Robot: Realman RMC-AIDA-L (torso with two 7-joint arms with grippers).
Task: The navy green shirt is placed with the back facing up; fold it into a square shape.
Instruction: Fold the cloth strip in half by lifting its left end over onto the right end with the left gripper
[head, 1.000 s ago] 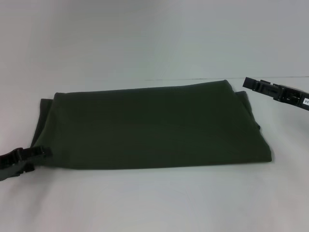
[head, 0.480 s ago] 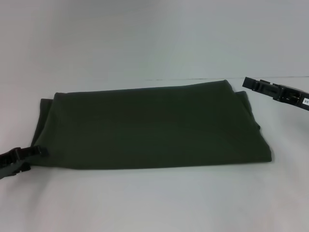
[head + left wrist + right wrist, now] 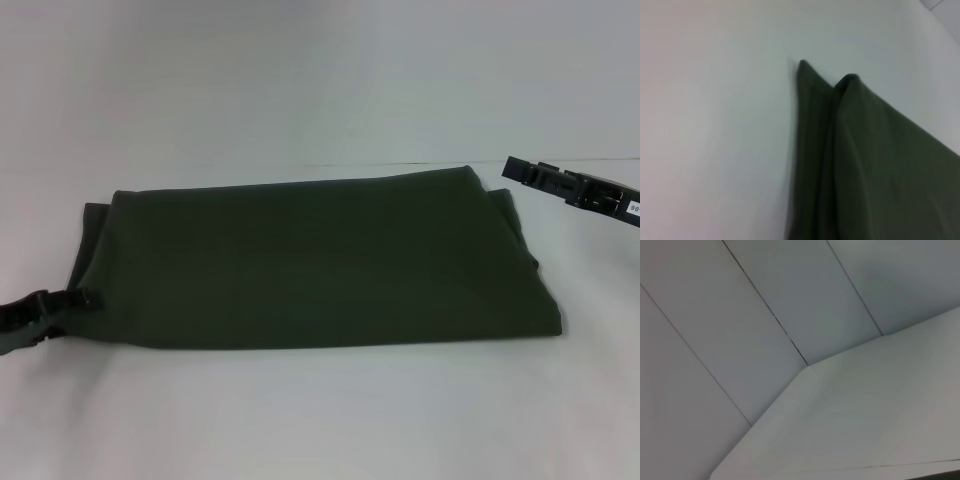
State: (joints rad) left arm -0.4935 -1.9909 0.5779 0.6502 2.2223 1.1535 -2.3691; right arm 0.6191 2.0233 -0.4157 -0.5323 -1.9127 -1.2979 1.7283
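Reaching in low from the left edge, the left gripper (image 3: 75, 300) sits at the near left corner of the navy green shirt (image 3: 310, 260), its fingertips touching or just over the cloth edge, though I cannot tell whether they are apart or clamped. The shirt lies on the white table (image 3: 320, 420) as a wide folded band, long axis running left to right, so it stretches rightward from that gripper. The right gripper (image 3: 520, 170) hovers off the far right corner, apart from the cloth, its finger state unclear; the left arm looks better placed to carry its end across toward the right.
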